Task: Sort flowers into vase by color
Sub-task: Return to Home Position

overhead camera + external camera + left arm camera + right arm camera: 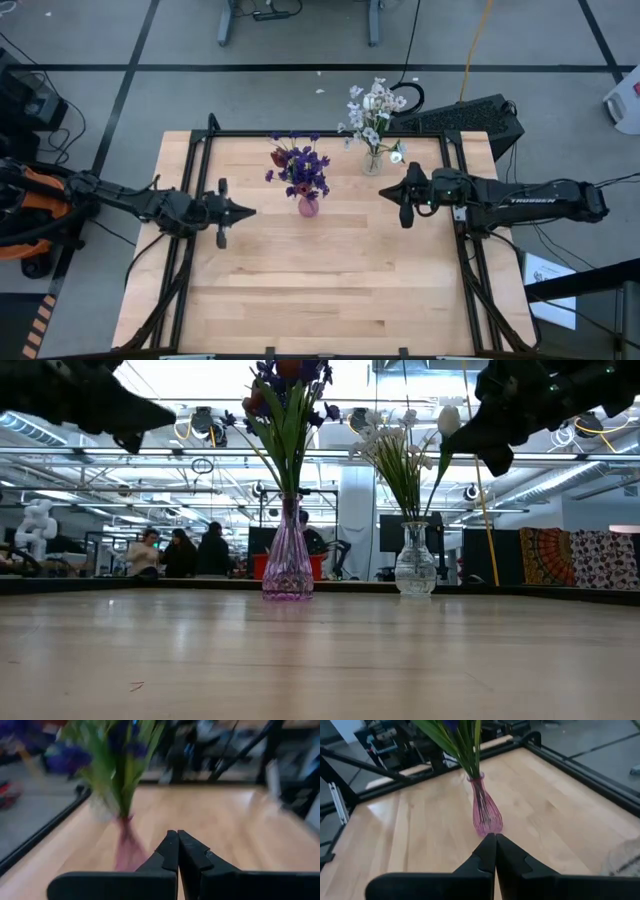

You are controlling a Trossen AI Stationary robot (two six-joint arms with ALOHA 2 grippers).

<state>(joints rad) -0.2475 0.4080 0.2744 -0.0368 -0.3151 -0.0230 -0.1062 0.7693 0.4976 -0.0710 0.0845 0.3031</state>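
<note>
A pink glass vase (308, 205) stands upright on the table's far middle; purple blossoms and a dark red tulip (298, 165) stick into it by their green stems. A clear glass vase (372, 161) at the far right holds white flowers (370, 108) the same way. Both vases also show in the low view, the pink vase (288, 565) left of the clear vase (415, 565). My left gripper (250, 211) is shut and empty, above the table, left of the pink vase (127, 845). My right gripper (383, 192) is shut and empty, right of the pink vase (486, 815).
A black frame (330, 135) runs along the table's far edge and down both sides. A dark keyboard-like unit (470, 115) lies beyond the far right corner. The near half of the wooden table (320, 290) is bare. People stand in the room behind.
</note>
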